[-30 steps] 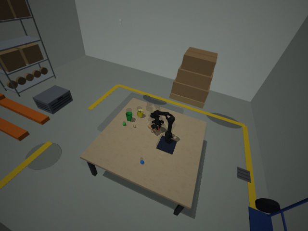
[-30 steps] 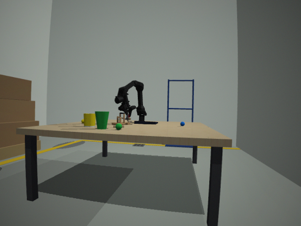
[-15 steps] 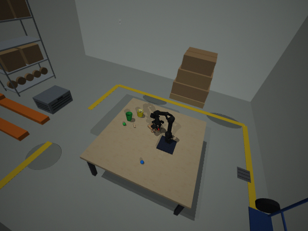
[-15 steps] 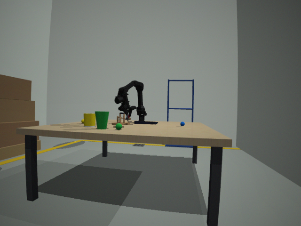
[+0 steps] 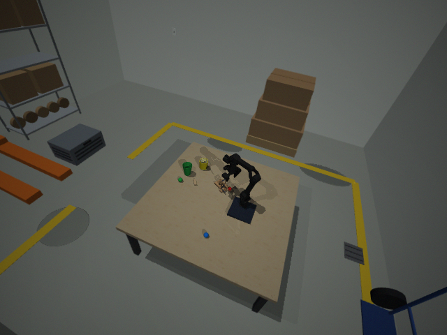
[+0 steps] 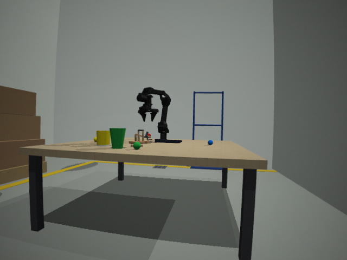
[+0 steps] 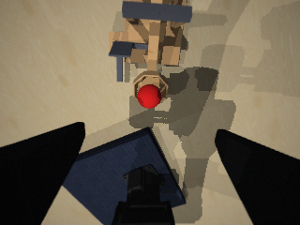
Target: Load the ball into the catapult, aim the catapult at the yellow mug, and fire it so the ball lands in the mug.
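Observation:
The red ball sits in the cup at the end of the catapult's throwing arm, toward the cup's outer rim in the wrist view. The wooden catapult stands on the table, its cup end toward the robot base. My gripper is open and empty, raised well above the catapult, fingers pointing down. The yellow mug stands upright beyond the catapult, on the side away from the robot base. The ball's underside is hidden.
A green cup stands beside the mug, with a green ball near it. A small wooden piece lies nearby. A yellow ball is behind the mug. A blue ball lies far off.

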Robot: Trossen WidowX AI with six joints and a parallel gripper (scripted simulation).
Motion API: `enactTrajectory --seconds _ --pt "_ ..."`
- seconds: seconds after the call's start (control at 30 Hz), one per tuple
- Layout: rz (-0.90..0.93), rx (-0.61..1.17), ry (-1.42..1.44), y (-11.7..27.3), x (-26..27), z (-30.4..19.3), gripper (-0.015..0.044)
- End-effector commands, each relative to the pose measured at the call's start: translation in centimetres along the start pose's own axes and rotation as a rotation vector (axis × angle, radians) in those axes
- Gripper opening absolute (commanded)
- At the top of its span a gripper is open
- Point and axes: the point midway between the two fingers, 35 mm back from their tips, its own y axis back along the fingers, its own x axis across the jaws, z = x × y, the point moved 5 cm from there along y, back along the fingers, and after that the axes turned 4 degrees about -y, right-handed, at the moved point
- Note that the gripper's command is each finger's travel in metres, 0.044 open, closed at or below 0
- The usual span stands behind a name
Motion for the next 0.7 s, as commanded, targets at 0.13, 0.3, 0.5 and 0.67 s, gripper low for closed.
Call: enactTrajectory --seconds 0.13,0.3,0.5,0.67 --pt "0.018 -0.154 -0.012 1.6 0.5 6.4 0.0440" --pt "0.038 -0.326 -0.026 3.9 0.8 12.0 0.0440" --pt "0.059 -0.532 -0.046 6.7 0.8 18.4 0.0440" --pt "0.076 -0.703 -0.062 9.0 0.7 23.3 0.0440"
